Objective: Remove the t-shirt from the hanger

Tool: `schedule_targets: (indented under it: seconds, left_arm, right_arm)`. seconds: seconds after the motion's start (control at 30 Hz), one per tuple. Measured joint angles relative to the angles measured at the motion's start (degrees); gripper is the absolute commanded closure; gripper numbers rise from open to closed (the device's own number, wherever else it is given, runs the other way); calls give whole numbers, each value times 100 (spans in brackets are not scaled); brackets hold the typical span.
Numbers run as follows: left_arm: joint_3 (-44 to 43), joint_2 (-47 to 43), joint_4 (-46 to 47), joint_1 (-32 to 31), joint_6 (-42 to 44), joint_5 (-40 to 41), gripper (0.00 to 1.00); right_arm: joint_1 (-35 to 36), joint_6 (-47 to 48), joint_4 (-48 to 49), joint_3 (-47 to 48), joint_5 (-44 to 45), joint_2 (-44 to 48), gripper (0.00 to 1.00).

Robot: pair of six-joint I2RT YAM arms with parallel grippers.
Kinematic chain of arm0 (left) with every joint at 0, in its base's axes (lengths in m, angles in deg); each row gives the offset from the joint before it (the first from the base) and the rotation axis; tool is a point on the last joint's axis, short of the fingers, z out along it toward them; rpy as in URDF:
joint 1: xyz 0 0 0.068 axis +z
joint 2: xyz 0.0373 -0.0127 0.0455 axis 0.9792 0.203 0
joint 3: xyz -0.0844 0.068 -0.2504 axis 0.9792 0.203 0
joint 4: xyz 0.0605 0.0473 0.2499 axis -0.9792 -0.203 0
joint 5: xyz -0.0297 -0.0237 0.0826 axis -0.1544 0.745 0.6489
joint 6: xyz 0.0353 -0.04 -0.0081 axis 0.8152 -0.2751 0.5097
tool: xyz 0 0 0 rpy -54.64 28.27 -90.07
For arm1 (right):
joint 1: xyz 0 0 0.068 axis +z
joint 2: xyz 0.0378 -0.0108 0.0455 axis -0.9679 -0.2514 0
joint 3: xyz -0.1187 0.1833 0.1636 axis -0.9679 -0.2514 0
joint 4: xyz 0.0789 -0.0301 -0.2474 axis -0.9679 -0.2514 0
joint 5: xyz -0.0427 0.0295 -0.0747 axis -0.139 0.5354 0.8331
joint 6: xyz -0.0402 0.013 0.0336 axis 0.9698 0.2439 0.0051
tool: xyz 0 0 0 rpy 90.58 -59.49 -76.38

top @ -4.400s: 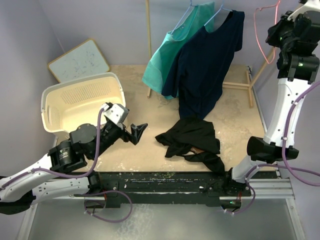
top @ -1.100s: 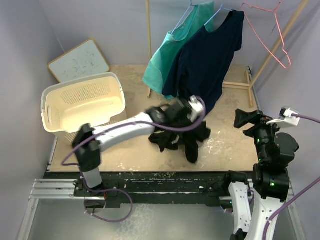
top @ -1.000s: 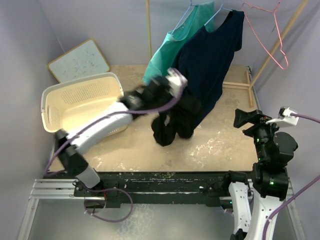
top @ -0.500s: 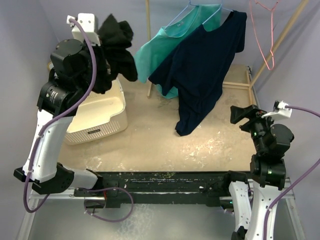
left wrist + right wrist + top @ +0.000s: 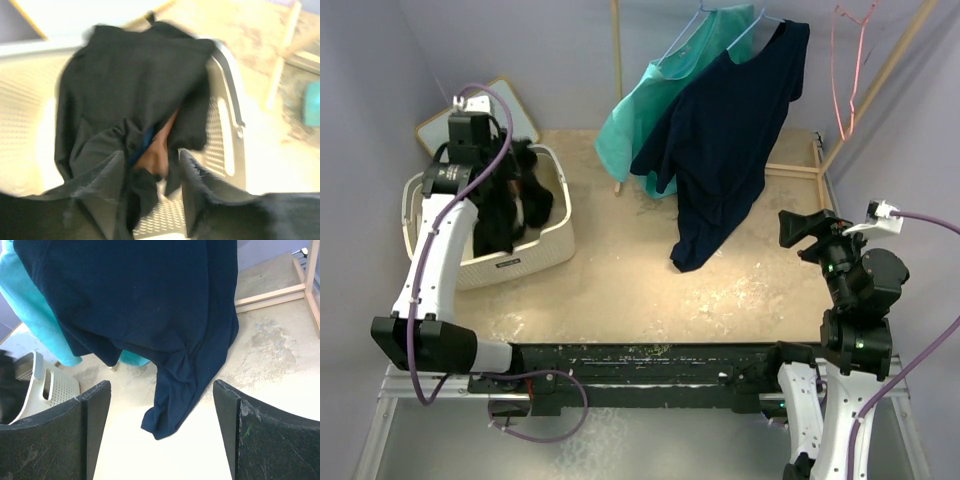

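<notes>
This is a robotics lab test cell. Plain lavender walls (image 5: 370, 70) box in a scuffed tabletop (image 5: 620, 290), and two robot arms (image 5: 430, 260) with trailing cables are bolted to a metal rail (image 5: 650, 368) along the bottom edge. Laundry props stand on the tabletop: a wooden clothes rack (image 5: 617, 90) with hung shirts (image 5: 730, 120) at upper centre, and a plastic basket (image 5: 548, 235) at left.

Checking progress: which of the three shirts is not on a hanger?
The black t-shirt, hanging down into the white laundry basket at the left. The teal shirt and the navy shirt both hang on hangers at the back.
</notes>
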Motion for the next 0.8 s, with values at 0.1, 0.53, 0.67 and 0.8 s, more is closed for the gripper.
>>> schedule_targets:
  seconds: [0.1, 0.53, 0.67, 0.8]
  left_arm:
    - [546, -55, 42, -31, -168, -693, 1]
    - [1843, -2177, 1486, -39, -487, -2787, 100]
    - [2520, -2594, 1906, -39, -542, -3195, 100]
    - [3163, -2677, 2059, -39, -507, -3259, 97]
  right_arm:
    - [0, -9, 28, -2, -72, -4, 17]
    - [4, -2, 415, 350, -1285, -892, 57]
    - [181, 129, 400, 1425, -1847, -1878, 90]
    - [920, 208, 304, 2315, -1657, -2448, 100]
